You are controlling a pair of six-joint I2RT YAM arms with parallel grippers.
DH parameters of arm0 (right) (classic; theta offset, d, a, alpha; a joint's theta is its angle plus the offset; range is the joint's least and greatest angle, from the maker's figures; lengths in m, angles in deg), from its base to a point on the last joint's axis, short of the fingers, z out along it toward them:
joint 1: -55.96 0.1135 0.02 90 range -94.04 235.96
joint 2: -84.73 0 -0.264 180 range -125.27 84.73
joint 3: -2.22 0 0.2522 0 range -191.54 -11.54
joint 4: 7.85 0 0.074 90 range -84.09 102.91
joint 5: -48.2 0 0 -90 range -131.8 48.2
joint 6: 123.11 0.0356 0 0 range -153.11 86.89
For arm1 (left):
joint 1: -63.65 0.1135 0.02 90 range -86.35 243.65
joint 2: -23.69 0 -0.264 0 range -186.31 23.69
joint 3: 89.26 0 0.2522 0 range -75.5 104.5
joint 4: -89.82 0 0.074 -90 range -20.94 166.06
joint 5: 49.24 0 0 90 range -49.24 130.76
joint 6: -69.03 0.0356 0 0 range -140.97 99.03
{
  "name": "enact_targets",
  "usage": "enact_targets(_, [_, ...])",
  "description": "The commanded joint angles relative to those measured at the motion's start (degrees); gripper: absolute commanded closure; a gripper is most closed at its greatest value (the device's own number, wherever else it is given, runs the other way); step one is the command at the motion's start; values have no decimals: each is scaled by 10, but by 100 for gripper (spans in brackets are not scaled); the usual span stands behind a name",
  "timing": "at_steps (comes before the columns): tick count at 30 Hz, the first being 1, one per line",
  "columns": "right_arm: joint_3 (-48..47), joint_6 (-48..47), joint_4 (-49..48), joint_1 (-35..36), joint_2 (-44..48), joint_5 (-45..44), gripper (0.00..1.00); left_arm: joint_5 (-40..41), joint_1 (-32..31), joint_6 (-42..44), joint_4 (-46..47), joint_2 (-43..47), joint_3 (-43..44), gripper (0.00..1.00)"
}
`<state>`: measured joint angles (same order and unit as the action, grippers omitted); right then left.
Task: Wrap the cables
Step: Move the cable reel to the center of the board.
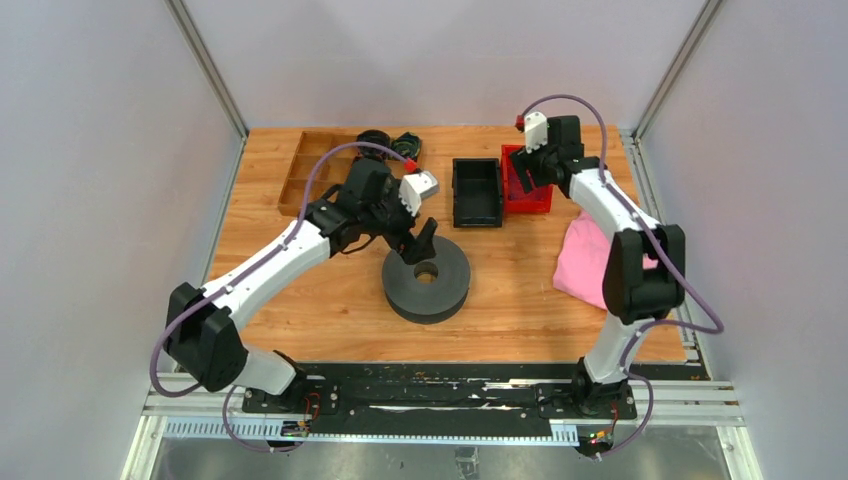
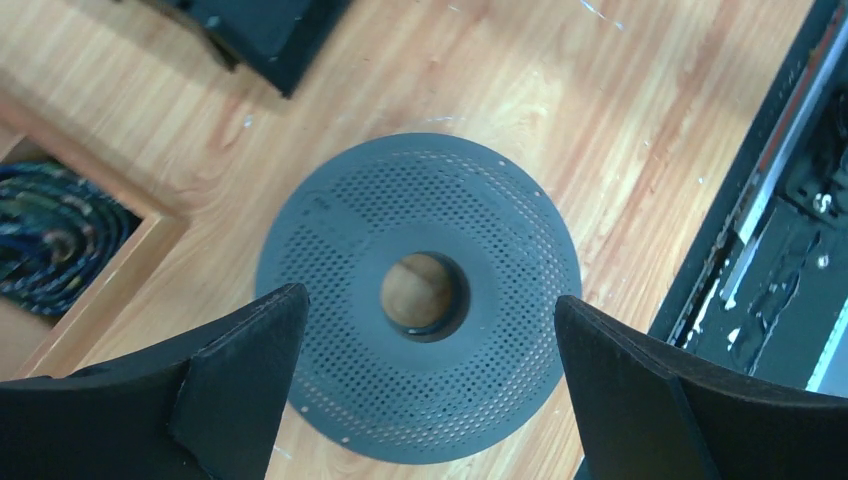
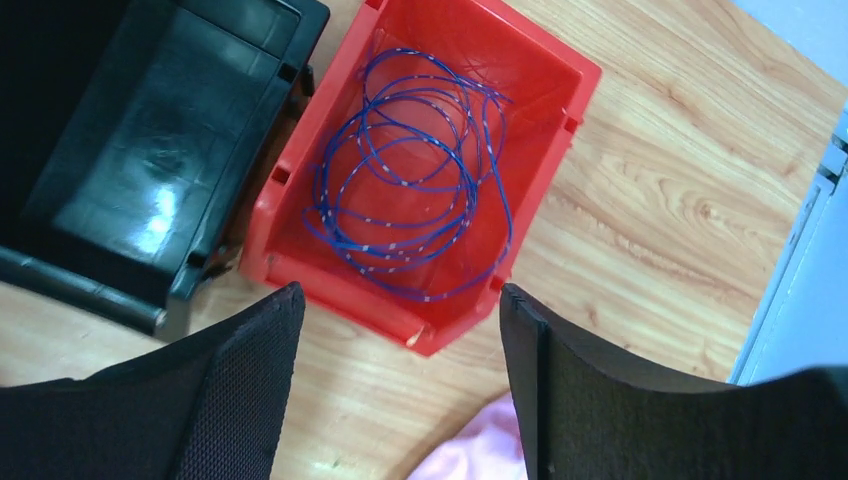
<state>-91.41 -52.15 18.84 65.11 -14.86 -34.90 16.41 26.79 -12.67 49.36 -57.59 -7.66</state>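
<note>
Seen from above, the left tool (image 1: 425, 238) hangs over the rear-left edge of the spool (image 1: 427, 280) on the bench (image 1: 520, 300). The right tool (image 1: 525, 178) hovers above the red bin (image 1: 535, 203), behind and right of the spool. From the left wrist, that tool's jaws stand wide apart and hover over the spool, likely ready to steady it. From the right wrist, the jaws are apart and grip nothing. They aim down at the cables (image 3: 405, 185), which lie loosely looped inside the bin, probably for a pick.
</note>
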Motion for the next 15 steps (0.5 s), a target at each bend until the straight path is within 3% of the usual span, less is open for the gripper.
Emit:
enact_targets(1, [-77,-75,60,18,-75,-44,29,-39,43,-37,28,30,1,2])
enact_targets(10, [-149,-167,103,29,-190,-72,27,-32,63,-37,53,82,-29,2])
enact_targets(15, [-186,-187,114,35,-237,-82,34,-28,62,-36,58,83,-36,2])
